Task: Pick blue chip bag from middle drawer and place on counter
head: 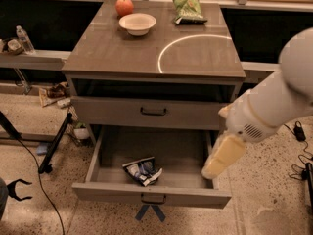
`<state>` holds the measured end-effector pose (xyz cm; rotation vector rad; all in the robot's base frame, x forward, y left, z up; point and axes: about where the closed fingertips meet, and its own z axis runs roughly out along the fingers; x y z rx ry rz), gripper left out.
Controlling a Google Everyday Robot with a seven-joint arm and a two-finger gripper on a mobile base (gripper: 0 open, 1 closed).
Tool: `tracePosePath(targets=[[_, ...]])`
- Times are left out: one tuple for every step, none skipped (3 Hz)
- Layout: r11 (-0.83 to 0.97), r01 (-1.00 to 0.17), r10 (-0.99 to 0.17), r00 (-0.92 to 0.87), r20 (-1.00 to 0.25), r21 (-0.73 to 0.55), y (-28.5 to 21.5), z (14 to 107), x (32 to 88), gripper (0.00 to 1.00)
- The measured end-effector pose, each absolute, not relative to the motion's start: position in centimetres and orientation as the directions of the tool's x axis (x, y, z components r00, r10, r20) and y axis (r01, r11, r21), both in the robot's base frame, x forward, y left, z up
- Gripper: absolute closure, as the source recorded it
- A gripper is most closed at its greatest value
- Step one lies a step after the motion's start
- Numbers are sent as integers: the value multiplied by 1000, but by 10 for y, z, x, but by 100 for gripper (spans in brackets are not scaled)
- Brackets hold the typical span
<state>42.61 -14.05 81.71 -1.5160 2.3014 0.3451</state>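
Observation:
The blue chip bag lies crumpled on the floor of the open middle drawer, a little left of its centre, near the front wall. My gripper, cream-coloured on a white arm, hangs over the drawer's right front corner, right of the bag and apart from it. The counter is the glossy grey-brown cabinet top with a thin white circle arc. The drawer front above is closed.
On the counter's far edge stand a white bowl, a red apple and a green chip bag. A black stand leg and cable lie on the floor to the left. Cables lie to the right.

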Motion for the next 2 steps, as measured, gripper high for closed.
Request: tracePosePath(targets=[[411,-911,-820,-386,-422,34,-104,752,433,0],[470,-882,-785,-424,-452,11,-101,750,447,0]])
